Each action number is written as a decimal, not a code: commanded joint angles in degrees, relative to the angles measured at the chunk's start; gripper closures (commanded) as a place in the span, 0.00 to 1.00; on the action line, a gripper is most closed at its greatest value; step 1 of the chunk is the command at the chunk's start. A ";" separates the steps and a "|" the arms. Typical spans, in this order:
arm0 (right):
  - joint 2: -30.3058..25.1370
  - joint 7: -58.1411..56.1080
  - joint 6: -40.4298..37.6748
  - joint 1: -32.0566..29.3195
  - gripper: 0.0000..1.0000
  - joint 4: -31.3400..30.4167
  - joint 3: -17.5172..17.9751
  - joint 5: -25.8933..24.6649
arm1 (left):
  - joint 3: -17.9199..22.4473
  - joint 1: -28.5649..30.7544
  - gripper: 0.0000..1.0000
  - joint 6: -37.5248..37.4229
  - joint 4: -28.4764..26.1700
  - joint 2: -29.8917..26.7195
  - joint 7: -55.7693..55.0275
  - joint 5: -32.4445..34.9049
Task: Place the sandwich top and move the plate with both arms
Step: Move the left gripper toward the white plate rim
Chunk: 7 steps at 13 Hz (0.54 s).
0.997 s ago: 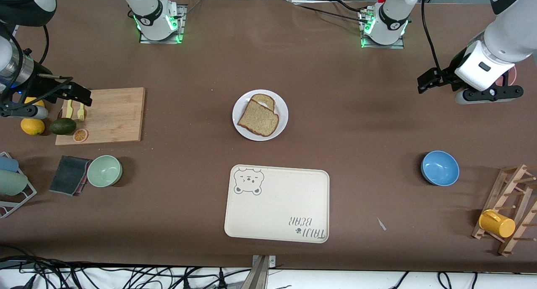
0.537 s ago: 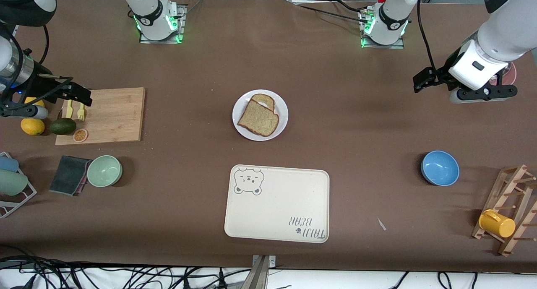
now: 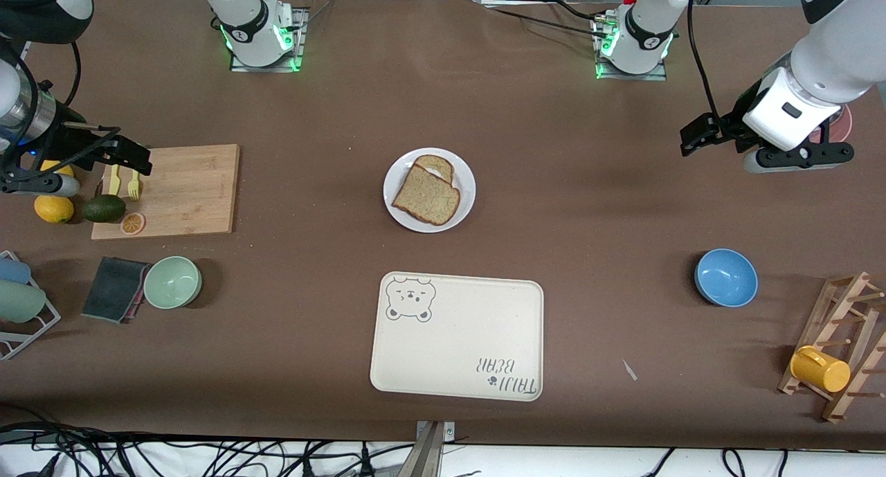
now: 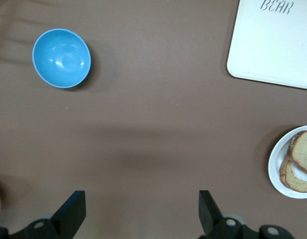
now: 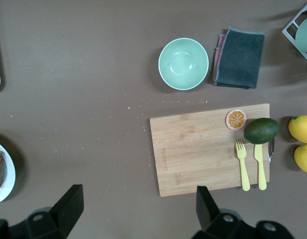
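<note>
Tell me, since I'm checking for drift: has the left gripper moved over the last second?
Yes. The left gripper, open, has drifted slightly left across the front view.

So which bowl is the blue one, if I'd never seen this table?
Start at the cream bear tray near the table's front edge and go toward the left arm's end. The blue bowl sits alone on the bare brown table, short of the wooden rack with a yellow cup. Another bowl is pale green, beside a dark cloth.

Left pincer [image 3: 699,134] raised, spread wide, right pincer [image 3: 131,158] likewise
</note>
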 commanded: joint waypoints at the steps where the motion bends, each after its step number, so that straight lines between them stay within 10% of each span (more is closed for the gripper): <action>1: -0.20 -0.56 -0.07 -0.94 0.00 0.07 0.64 1.02 | 0.01 -0.07 0.00 5.54 -3.48 1.52 0.23 -3.42; 7: -0.20 -0.56 -0.07 -1.03 0.00 -0.02 0.64 0.93 | -2.36 -2.18 0.00 13.65 -8.42 6.51 0.23 -4.40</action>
